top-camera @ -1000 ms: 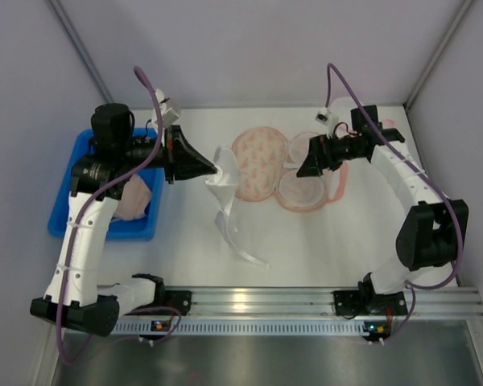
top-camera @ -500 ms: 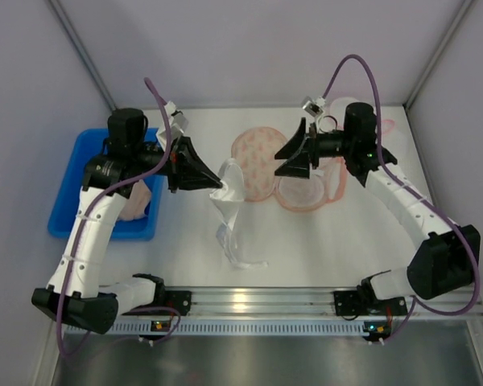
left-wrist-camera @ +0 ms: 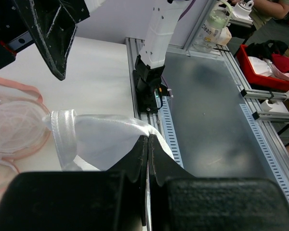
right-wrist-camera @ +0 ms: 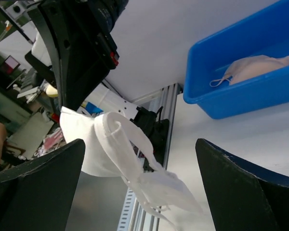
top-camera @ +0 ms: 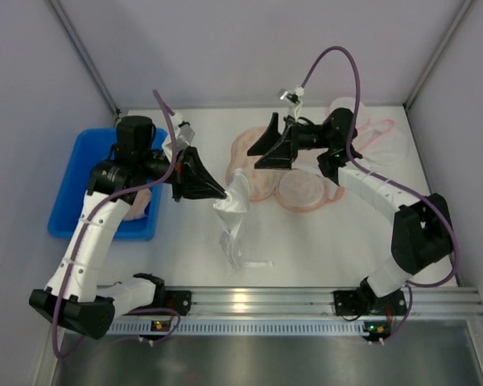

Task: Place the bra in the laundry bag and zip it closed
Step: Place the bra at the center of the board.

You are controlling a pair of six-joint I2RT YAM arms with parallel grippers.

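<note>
You are in the first step: getting the bra [top-camera: 235, 201] into the laundry bag [top-camera: 302, 193]. The zip is not yet in play.

Your left gripper [top-camera: 223, 193] has its jaws pinched fully together on a fold of the white bra. It holds the bra off the counter [top-camera: 322, 241], just left of the bag, with the straps trailing down toward the near edge. In the left wrist view the cloth [left-wrist-camera: 106, 139] bunches right at the closed tips [left-wrist-camera: 148, 137], and the bag's pink-rimmed half [left-wrist-camera: 14, 125] lies beyond.

Your right gripper [top-camera: 258, 157] hovers over the bag's left half with its jaws spread as wide as they go and nothing in them. Its camera looks straight at the hanging bra [right-wrist-camera: 111, 139], which sits framed between the two open jaws [right-wrist-camera: 139, 142] but apart from them.

The bag appears to lie opened flat, so I judge the next move is a handover or a shared carry. Close the right jaws on the free band of the bra, then bring the bra over the bag's open half. Gather the loose straps inside the rim before you let go. A strap left hanging left of the bag would likely foul the zip later.
</note>
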